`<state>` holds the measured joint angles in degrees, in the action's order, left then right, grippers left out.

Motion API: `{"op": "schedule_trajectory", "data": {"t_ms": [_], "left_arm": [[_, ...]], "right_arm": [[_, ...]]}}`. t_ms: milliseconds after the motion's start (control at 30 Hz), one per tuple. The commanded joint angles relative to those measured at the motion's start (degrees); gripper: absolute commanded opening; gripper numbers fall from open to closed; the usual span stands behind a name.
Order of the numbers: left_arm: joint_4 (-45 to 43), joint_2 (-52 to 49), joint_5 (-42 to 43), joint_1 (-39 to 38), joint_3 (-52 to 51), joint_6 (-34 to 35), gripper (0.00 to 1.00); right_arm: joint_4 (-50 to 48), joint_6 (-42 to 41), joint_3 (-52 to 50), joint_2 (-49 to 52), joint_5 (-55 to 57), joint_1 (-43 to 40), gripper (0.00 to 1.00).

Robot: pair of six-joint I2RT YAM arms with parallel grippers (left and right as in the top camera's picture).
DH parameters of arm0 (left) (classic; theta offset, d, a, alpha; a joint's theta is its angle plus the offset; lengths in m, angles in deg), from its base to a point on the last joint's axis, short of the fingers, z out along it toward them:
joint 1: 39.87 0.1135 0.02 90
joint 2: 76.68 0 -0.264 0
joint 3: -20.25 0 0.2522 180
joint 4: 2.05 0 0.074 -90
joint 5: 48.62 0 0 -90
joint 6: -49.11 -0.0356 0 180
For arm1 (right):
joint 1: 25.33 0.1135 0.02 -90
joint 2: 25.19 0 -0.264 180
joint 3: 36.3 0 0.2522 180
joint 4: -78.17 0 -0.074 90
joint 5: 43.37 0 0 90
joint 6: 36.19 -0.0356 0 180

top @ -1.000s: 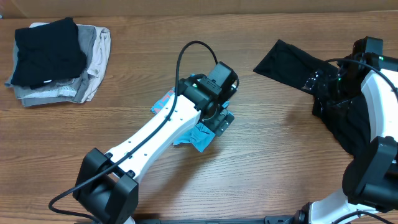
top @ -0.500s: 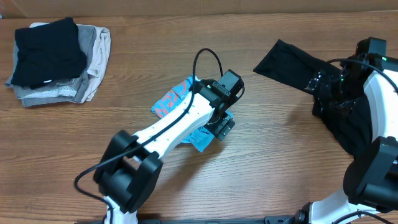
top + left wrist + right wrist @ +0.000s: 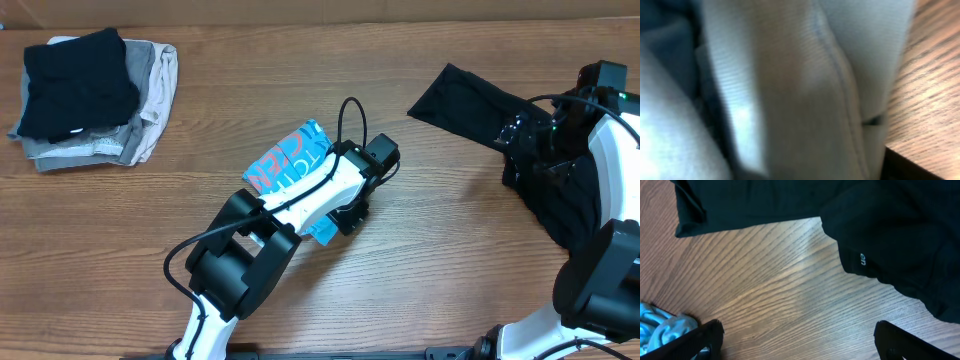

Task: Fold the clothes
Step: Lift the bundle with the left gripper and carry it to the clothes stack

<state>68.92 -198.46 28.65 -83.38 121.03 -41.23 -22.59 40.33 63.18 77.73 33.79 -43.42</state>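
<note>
The light blue T-shirt (image 3: 288,158) with coral-red lettering lies folded mid-table, partly under my left arm. My left gripper (image 3: 352,205) is down on its right edge. The left wrist view is filled with pale blue cloth (image 3: 790,90), and one dark finger shows far out at the lower right, so the jaws look open. A black garment (image 3: 470,100) lies spread at the right and also shows in the right wrist view (image 3: 890,230). My right gripper (image 3: 795,340) is open and empty above the black garment, seen from overhead (image 3: 528,135).
A stack of folded clothes stands at the back left, a black piece (image 3: 75,80) on top of grey ones (image 3: 150,95). The table's far edge runs along the top. A pale blue crumpled bit (image 3: 665,330) shows at the right wrist view's lower left.
My left arm has swung to the right and its elbow has come up, uncovering more of the blue T-shirt's lettered face. The right arm and the black garment have hardly moved.
</note>
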Motion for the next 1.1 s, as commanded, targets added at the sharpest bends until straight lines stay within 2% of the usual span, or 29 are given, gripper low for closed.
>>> {"op": "schedule_trajectory", "data": {"t_ms": [0,33,67,100,300,500,733,1067], "left_arm": [[-0.57,-3.26,-0.31,-0.22,-0.63,-0.96,0.45],[-0.87,-3.23,-1.42,-0.20,-0.61,-0.92,0.19],[-1.18,-3.23,-2.47,-0.11,-0.61,-0.70,0.06],[-1.44,-3.23,-3.63,0.09,-0.61,0.15,0.04],[1.81,-2.73,-6.95,3.28,4.87,2.25,0.04],[11.63,-2.60,-7.02,10.73,21.73,1.29,0.04],[20.35,-2.60,-7.17,20.76,42.77,-6.47,0.04],[20.44,-2.60,-7.23,36.15,62.03,-15.96,0.04]], "right_arm": [[-0.50,0.22,-0.28,-1.86,0.35,-0.33,1.00],[-0.59,0.22,-0.28,-1.86,0.35,-0.33,1.00],[-0.66,0.22,-0.28,-1.86,0.35,-0.31,1.00],[-0.68,0.22,-0.28,-1.86,0.35,-0.31,1.00],[-0.68,0.22,-0.28,-1.86,0.35,-0.31,1.00],[-0.70,0.22,-0.28,-1.86,0.35,-0.31,1.00],[-0.68,0.22,-0.28,-1.86,0.35,-0.31,1.00],[-0.70,0.20,-0.28,-1.86,0.07,-0.31,1.00]]}}
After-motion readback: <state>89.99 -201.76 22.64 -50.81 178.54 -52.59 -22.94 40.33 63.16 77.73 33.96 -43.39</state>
